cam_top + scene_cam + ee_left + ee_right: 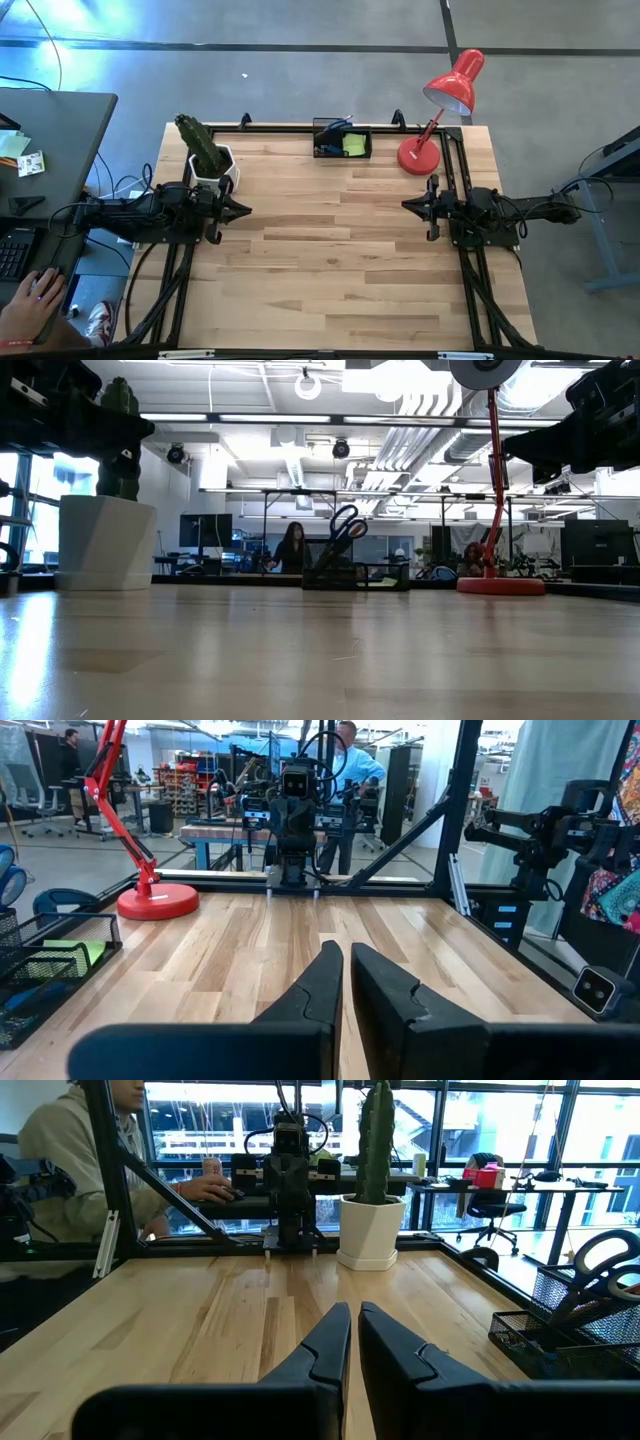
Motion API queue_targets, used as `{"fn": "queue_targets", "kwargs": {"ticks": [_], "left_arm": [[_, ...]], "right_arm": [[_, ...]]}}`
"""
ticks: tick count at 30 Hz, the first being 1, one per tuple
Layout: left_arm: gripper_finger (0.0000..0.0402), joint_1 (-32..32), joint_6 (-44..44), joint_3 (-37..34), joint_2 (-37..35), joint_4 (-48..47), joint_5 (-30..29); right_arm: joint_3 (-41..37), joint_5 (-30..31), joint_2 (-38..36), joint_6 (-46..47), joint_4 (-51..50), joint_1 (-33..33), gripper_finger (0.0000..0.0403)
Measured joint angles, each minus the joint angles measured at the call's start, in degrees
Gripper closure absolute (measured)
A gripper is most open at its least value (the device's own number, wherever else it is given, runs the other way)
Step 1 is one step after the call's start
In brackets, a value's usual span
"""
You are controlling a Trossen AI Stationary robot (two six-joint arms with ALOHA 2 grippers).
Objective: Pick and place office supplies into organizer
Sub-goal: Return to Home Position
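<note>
Organizer (342,157), a black mesh tray, is set just beside the red lamp (420,156), on the lamp's side toward the left arm. Blue-handled scissors (335,127) and a lime-green sticky-note pad (354,145) are held in it. It is judged light and stiff, likely to slide on the wood, and best gripped by an outer wall. The right gripper (408,205) is parked near the lamp and the left gripper (240,210) well apart from it; the fingers of both are pressed together, with nothing held.
</note>
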Motion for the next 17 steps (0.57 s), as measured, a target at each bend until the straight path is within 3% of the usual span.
{"fn": "queue_targets", "kwargs": {"ticks": [17], "left_arm": [[0.0383,0.0,0.0,0.0,0.0,0.0,0.0]], "right_arm": [[0.0,0.0,0.0,0.0,0.0,0.0,0.0386]]}}
